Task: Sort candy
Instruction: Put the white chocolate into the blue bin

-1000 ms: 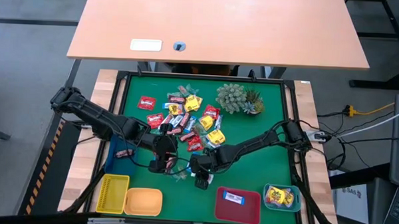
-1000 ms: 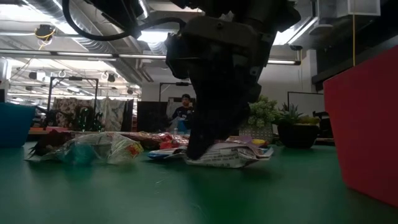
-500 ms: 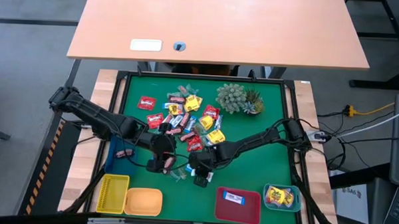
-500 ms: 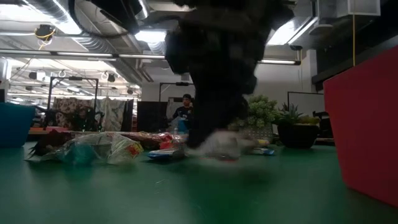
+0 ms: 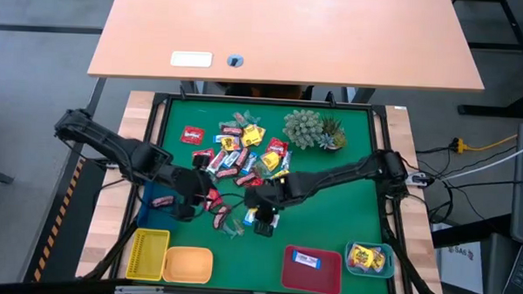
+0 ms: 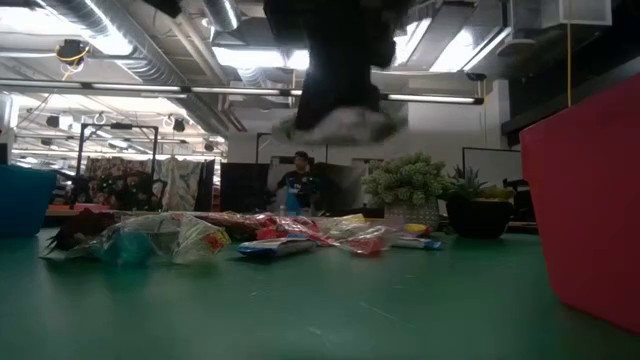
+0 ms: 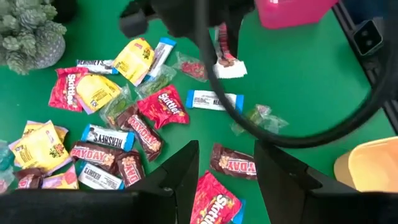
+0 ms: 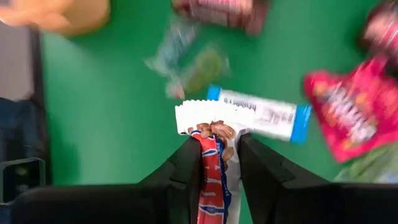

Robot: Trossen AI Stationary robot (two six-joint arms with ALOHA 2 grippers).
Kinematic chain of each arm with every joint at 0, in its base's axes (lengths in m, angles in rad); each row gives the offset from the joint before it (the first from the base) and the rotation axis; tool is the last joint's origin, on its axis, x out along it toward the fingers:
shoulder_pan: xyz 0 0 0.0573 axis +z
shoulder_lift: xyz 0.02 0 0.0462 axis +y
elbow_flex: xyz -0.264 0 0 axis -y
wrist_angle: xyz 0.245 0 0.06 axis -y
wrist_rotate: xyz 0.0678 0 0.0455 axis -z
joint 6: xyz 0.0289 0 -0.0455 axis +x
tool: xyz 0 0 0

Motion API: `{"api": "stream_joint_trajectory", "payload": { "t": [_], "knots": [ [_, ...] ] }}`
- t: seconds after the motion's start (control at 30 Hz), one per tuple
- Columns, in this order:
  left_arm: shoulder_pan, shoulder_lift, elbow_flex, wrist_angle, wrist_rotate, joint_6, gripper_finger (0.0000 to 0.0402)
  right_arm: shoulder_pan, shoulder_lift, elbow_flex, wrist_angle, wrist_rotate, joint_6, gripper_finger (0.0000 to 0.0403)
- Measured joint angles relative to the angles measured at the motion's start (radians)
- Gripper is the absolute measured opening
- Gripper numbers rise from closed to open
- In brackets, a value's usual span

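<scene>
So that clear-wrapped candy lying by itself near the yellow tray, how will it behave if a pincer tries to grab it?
The clear-wrapped candy looks crinkly and thin, so it's probably floppy and very light. It lies flat on the mat, so fingers may slide it rather than catch it. Its loose wrapper ends likely give the easiest pinch, as with the candy held in the right pincer.
</scene>
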Motion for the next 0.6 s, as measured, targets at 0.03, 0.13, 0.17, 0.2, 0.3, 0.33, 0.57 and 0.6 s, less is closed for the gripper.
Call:
{"api": "stream_joint_trajectory", "payload": {
  "t": [0.03, 0.13, 0.17, 0.2, 0.3, 0.33, 0.57, 0.6],
  "knots": [
    [0.000, -0.005, 0.000, 0.000, 0.000, 0.000, 0.0141, -0.007, -0.001, 0.027, -0.011, -0.003, -0.015, 0.0091],
    [0.000, -0.008, 0.000, 0.000, -0.003, 0.000, 0.0141, -0.028, -0.001, 0.116, -0.093, -0.012, -0.079, 0.0091],
    [0.000, -0.007, 0.000, 0.000, -0.003, 0.000, 0.0141, -0.034, -0.001, 0.147, -0.111, -0.015, -0.102, 0.0091],
    [0.000, -0.007, 0.000, 0.000, -0.003, 0.000, 0.0141, -0.041, -0.001, 0.176, -0.131, -0.016, -0.125, 0.0091],
    [0.000, -0.007, 0.000, 0.000, -0.008, 0.001, 0.0141, -0.065, -0.001, 0.277, -0.213, -0.016, -0.190, 0.0091],
    [0.000, -0.007, 0.000, 0.000, -0.017, 0.001, 0.0141, -0.073, -0.001, 0.311, -0.247, -0.016, -0.218, 0.0091],
    [0.000, -0.005, 0.000, 0.009, -0.058, 0.039, 0.0141, -0.129, -0.025, 0.421, -0.443, -0.016, -0.373, 0.0091],
    [0.000, -0.001, 0.000, 0.024, -0.068, 0.053, 0.0141, -0.139, -0.038, 0.413, -0.444, -0.017, -0.380, 0.0091]
  ]
}}
